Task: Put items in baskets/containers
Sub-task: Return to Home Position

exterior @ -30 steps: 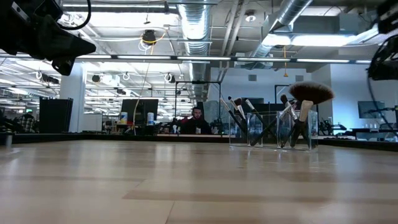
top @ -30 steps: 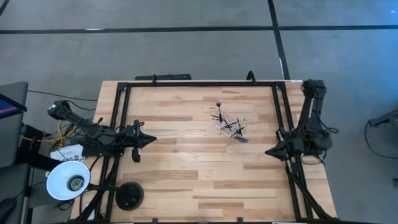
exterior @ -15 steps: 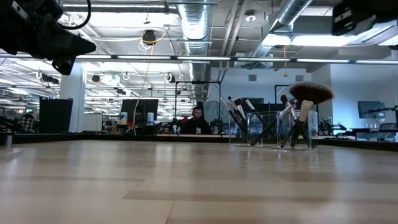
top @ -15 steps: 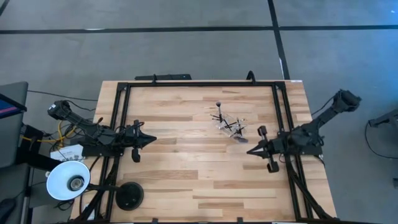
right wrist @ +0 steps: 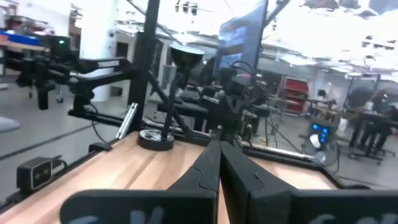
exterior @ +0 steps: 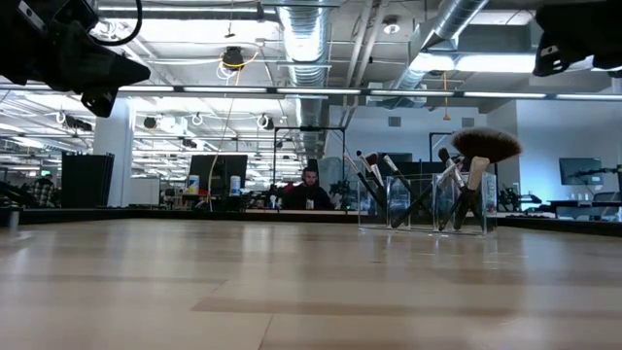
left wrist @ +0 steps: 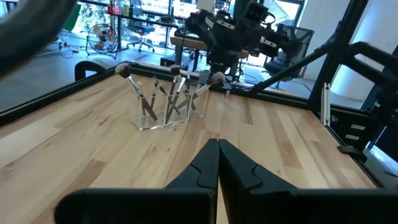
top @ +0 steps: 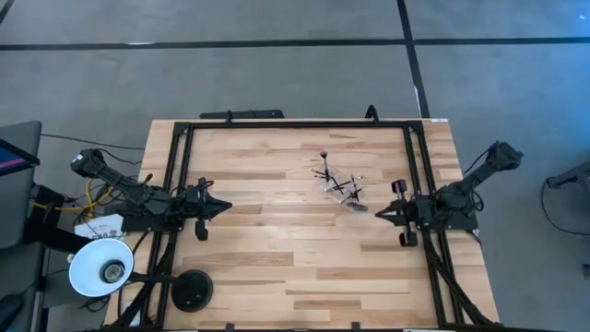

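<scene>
Clear container (top: 341,188) stood on the wood table (top: 277,263), right of centre, w/ the makeup brushes (top: 324,167) upright or leaning inside it. Handles were down and bristle tips up, splayed at diff. angles. In the low view the container (exterior: 423,204) looked like a clear box w/ several compartments. The fan-shaped brush (exterior: 483,146) stood tallest, at that view's right end. No brush lay loose on the table.

Left gripper (top: 224,208) hung over the table's left side, pointing at the container and well apart from it. Its jaws were pressed together w/ nothing between them – plain in the left wrist view (left wrist: 218,142).

Right gripper (top: 378,216) sat at the right side, near the container but not touching. Its jaws were also closed tight and empty (right wrist: 219,144).

White lamp shade (top: 100,266) and black round base (top: 192,290) were at the near-left corner. A person (exterior: 308,190) sat in the room beyond – far off.
</scene>
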`<move>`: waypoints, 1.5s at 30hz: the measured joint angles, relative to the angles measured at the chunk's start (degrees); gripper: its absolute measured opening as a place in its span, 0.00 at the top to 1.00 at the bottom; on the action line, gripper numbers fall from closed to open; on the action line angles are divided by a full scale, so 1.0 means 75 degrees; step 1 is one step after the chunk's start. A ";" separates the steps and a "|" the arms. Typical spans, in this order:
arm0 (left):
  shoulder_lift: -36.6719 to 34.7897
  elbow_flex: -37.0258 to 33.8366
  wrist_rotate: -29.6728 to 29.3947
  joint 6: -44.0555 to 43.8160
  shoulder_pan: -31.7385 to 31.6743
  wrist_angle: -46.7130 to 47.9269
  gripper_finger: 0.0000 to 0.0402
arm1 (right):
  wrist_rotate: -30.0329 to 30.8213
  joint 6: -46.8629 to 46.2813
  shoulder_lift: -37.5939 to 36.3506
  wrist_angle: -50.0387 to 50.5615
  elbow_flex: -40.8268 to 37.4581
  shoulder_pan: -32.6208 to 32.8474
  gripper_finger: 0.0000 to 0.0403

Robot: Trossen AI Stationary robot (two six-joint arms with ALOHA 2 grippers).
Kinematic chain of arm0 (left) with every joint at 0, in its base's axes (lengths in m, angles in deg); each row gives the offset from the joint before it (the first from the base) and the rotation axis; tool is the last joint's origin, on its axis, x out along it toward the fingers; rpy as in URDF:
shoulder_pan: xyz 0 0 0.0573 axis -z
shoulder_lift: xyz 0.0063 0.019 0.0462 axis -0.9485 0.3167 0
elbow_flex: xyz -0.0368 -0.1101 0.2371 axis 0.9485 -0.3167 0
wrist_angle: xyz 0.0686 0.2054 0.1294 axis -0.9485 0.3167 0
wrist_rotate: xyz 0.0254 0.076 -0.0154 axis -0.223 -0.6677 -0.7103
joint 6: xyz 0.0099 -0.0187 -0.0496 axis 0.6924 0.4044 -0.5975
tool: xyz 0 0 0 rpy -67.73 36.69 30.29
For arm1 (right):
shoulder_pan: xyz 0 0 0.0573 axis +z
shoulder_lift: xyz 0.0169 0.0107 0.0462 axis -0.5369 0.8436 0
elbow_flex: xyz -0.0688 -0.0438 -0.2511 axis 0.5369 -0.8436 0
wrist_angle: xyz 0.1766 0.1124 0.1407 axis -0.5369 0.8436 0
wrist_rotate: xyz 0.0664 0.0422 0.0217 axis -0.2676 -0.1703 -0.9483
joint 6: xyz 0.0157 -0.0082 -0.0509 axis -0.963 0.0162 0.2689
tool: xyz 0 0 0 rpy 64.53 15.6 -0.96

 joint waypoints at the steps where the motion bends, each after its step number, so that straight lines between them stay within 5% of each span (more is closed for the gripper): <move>1: 0.0000 -0.0002 0.0003 0.0003 -0.0002 -0.0001 0.99 | -0.0156 0.0072 -0.0236 0.0244 0.0000 -0.0061 1.00; 10: 0.0000 -0.0002 0.0000 0.0003 0.0001 -0.0018 0.99 | -0.1078 -0.0334 -0.2027 0.2832 -0.0003 -0.1216 1.00; 24: 0.0003 -0.0002 0.0000 0.0000 -0.0001 -0.0029 0.99 | -0.3389 -0.1001 -0.1995 0.3196 -0.0009 -0.3667 1.00; 45: 0.0003 -0.0002 0.0000 0.0000 -0.0001 -0.0133 0.99 | -0.3369 -0.1793 -0.1994 0.3203 -0.0012 -0.4492 1.00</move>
